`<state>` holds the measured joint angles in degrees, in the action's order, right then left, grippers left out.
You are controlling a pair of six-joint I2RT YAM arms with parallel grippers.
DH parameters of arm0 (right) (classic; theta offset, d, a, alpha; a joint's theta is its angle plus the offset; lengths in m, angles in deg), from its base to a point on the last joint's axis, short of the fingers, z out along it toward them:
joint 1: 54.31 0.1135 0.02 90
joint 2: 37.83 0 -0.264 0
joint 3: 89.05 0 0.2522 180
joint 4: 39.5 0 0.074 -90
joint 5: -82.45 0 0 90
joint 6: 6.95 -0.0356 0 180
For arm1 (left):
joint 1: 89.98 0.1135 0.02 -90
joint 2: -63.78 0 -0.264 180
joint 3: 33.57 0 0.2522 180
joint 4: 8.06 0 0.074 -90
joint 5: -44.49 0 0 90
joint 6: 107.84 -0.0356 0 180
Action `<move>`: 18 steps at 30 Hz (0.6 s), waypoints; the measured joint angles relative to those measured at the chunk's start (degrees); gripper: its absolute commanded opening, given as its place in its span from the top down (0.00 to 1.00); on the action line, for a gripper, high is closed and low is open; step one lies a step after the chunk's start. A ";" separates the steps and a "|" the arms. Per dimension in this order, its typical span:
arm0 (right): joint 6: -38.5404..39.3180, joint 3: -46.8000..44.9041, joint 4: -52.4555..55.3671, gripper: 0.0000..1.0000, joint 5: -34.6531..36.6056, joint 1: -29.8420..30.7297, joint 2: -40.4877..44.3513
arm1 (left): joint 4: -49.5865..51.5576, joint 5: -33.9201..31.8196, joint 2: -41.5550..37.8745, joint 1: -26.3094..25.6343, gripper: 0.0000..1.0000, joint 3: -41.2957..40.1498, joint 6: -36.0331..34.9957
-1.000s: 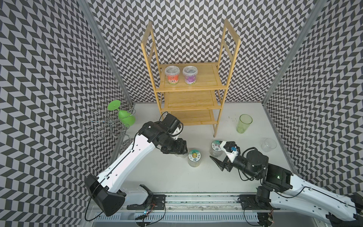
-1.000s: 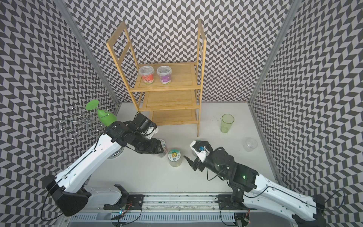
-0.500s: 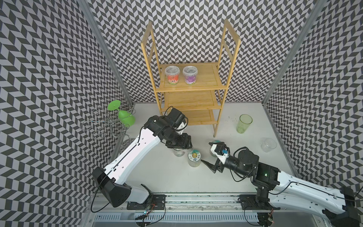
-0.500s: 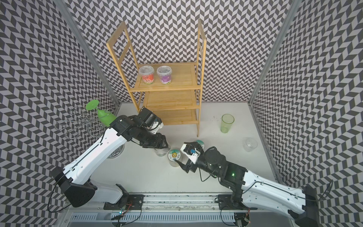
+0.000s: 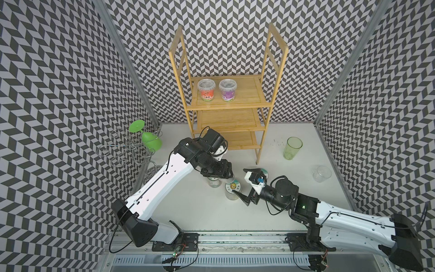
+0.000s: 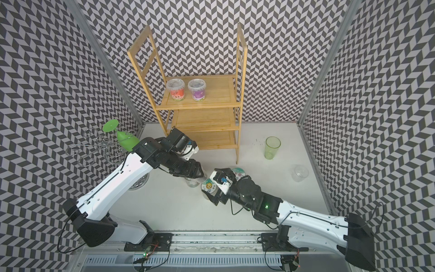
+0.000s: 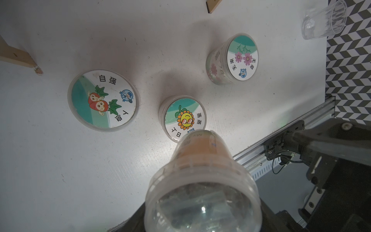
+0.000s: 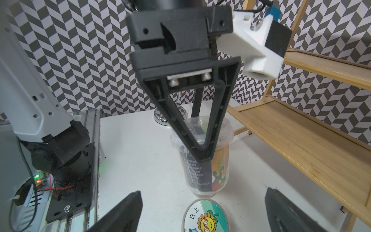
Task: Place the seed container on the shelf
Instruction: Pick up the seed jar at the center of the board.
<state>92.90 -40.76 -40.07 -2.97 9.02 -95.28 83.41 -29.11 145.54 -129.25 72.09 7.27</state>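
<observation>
- Two bystanders sit far left: a chrome wire stand [image 5: 131, 150] carrying an upturned green glass [image 5: 150, 142], both clear of the work.
- Next comes the left end effector [image 8: 203, 156], clamped on the seed container [image 7: 202, 176]. This lidless clear jar with an orange label is upright and well above the worktop [image 5: 200, 212], its base clear of it.
- The step in hand looks like a handover to the right end effector. The next move calls for the right fingers to close on it, holding the open jar level.
- On the top tier, two jars [image 5: 206, 90] fill the left half; the right half and the middle tier are bare. The front posts and tier edges crowd the path.
- A sunflower-lidded jar [image 5: 232, 188] stands just beside the held one. The right end effector [image 5: 239, 180] is spread wide and empty, with a finger on each side of it.
- Farther right, a flower-lidded jar [image 7: 241, 58], a green tumbler [image 5: 293, 150] and a clear glass [image 5: 321, 173] stand well apart from the route.
</observation>
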 measured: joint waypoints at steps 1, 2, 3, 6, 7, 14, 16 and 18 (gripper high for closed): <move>0.00 0.00 -0.70 0.00 0.04 0.00 -0.61 | 0.02 0.04 0.00 -0.07 0.43 0.04 0.00; -0.07 0.00 -1.40 0.00 0.11 0.00 -1.36 | -0.02 0.07 0.00 -0.13 0.44 0.09 0.00; -0.15 0.02 -1.95 0.00 0.15 0.00 -2.10 | 0.07 0.13 0.02 -0.15 0.44 0.17 -0.02; -0.46 0.20 -2.49 0.00 0.52 0.00 -4.33 | 0.13 0.39 0.28 -0.28 0.44 1.01 -0.04; -0.46 0.31 -2.49 0.00 0.59 0.00 -4.94 | 0.07 0.44 0.39 -0.37 0.44 1.27 -0.04; -0.48 0.55 -4.20 0.00 1.57 0.00 -7.23 | 0.09 0.98 0.79 -1.27 0.43 1.86 -0.09; -0.48 0.66 -4.79 0.01 2.05 0.00 -7.48 | 0.09 1.09 0.79 -1.36 0.43 1.86 -0.13; -0.48 0.68 -5.53 0.00 2.67 0.00 -7.58 | 0.07 1.16 0.79 -1.57 0.43 1.86 -0.15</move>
<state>92.41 -40.09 -45.60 -0.30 9.02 -102.86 83.48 -27.95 146.32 -130.82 73.95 7.11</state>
